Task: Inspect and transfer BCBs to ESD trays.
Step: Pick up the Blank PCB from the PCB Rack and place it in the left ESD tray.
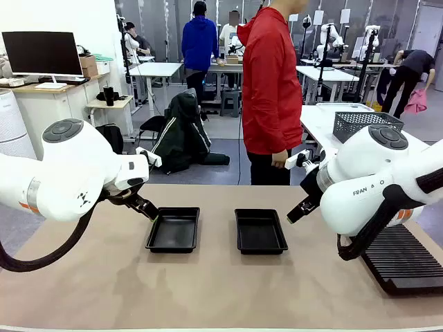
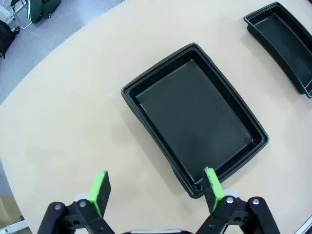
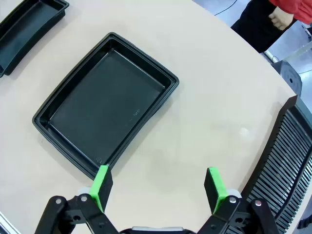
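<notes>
On the beige surface, front view: the white left arm enters from the left and the right arm from the right, both raised above the top. A person in a red jacket stands at the far edge, turned sideways, one hand hanging at the hip.

A long black slotted rack lies at the right end of the surface, near the right arm's base.

Two black ESD trays sit side by side mid-surface, apart, long sides facing each other. The left tray and right tray both lie flat, floors showing bare black plastic.

Left pincer: jaws wide, holding nothing, hovering over the near corner of the left tray; one green pad overlaps the rim.

Right pincer: jaws wide, holding nothing, above bare surface between the right tray and the rack; one pad is just beside the tray's corner.
</notes>
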Robot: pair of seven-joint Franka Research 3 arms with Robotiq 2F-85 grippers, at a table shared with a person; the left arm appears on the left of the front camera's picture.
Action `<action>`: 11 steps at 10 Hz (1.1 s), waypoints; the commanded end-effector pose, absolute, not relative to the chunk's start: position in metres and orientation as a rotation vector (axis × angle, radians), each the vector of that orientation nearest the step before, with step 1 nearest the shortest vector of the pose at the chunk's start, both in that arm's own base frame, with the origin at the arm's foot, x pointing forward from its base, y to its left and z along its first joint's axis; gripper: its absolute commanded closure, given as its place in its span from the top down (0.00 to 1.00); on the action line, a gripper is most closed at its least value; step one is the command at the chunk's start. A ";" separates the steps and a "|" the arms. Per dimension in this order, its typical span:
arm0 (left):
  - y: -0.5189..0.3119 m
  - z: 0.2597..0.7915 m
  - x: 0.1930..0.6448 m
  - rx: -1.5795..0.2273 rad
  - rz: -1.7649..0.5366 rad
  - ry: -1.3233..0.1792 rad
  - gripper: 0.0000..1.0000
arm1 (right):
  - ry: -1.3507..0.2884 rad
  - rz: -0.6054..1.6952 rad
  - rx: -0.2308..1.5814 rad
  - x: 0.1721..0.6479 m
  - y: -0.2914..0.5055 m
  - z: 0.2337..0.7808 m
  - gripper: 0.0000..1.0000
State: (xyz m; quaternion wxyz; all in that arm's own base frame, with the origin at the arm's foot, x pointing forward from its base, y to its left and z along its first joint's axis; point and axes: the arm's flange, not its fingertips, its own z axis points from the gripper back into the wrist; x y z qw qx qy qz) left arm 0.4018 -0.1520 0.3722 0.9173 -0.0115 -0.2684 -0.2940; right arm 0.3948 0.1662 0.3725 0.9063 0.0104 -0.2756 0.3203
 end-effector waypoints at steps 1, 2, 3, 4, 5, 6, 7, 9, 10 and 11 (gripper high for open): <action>-0.152 0.372 0.402 -0.024 -0.605 -0.552 1.00 | -0.569 0.661 0.021 0.395 0.166 0.372 1.00; -0.152 0.372 0.402 -0.024 -0.605 -0.552 1.00 | -0.569 0.661 0.021 0.395 0.166 0.372 1.00; -0.152 0.372 0.402 -0.024 -0.605 -0.552 1.00 | -0.569 0.661 0.021 0.395 0.166 0.372 1.00; -0.152 0.372 0.402 -0.024 -0.605 -0.552 1.00 | -0.569 0.661 0.021 0.395 0.166 0.372 1.00; -0.152 0.372 0.402 -0.024 -0.605 -0.552 1.00 | -0.569 0.661 0.021 0.395 0.166 0.372 1.00; -0.152 0.372 0.402 -0.024 -0.605 -0.552 1.00 | -0.569 0.661 0.021 0.395 0.166 0.372 1.00; -0.152 0.372 0.402 -0.024 -0.605 -0.552 1.00 | -0.569 0.661 0.021 0.395 0.166 0.372 1.00; -0.152 0.372 0.402 -0.024 -0.605 -0.552 1.00 | -0.569 0.661 0.021 0.395 0.166 0.372 1.00; -0.152 0.372 0.402 -0.024 -0.605 -0.552 1.00 | -0.569 0.661 0.021 0.395 0.166 0.372 1.00; -0.153 0.372 0.401 -0.024 -0.608 -0.552 1.00 | -0.569 0.662 0.021 0.395 0.166 0.372 1.00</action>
